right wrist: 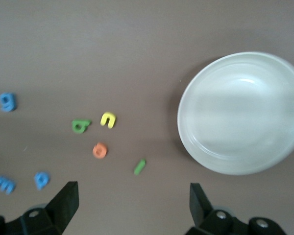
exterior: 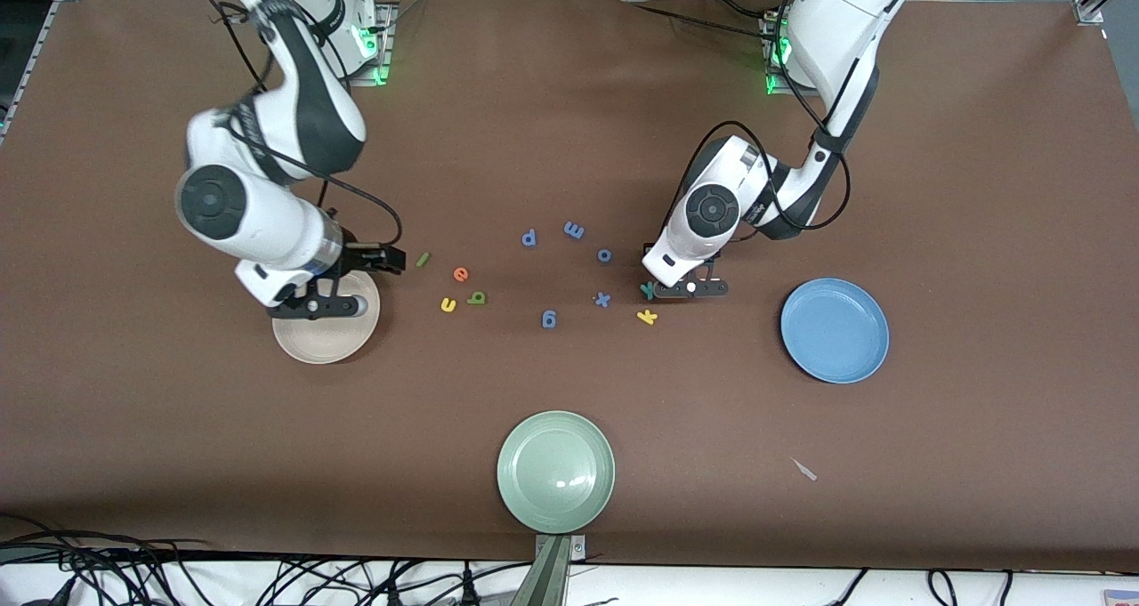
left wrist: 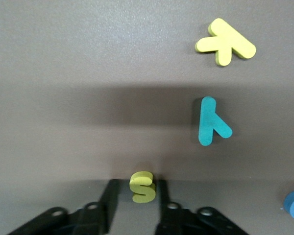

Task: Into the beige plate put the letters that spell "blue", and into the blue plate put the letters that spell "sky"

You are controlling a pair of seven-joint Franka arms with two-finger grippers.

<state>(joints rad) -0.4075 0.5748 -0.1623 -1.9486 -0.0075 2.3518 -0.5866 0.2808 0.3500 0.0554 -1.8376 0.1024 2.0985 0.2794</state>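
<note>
Left wrist view had the action: the left gripper (left wrist: pixel 143 205) was down at the table with its two black fingers (left wrist: pixel 110 196) drawn in narrow on either side of the yellow s (left wrist: pixel 142 186), low in the middle of the frame, and it looked to be pinching it, though the letter had not left the cloth. The teal y (left wrist: pixel 209 121) lay at centre right of that frame and the yellow k (left wrist: pixel 225 41) in the upper right, both loose on the brown table (left wrist: pixel 63 58). In the front view, the blue plate (exterior: pixel 835 329) sat empty at centre right, while the u (exterior: pixel 448 304), b (exterior: pixel 478 298), e (exterior: pixel 461 274) and l (exterior: pixel 424 259) were scattered left of centre, none plated. The right gripper (exterior: pixel 331 307) hung over the beige plate (exterior: pixel 311 343) at centre left, its fingers spread wide and empty; that arm was on the move. So the step in hand was the first pick for "sky". Next call, as I judged it: lift the s straight up, swing it over the blue plate, then let go low so the light foam does not bounce out.
</note>
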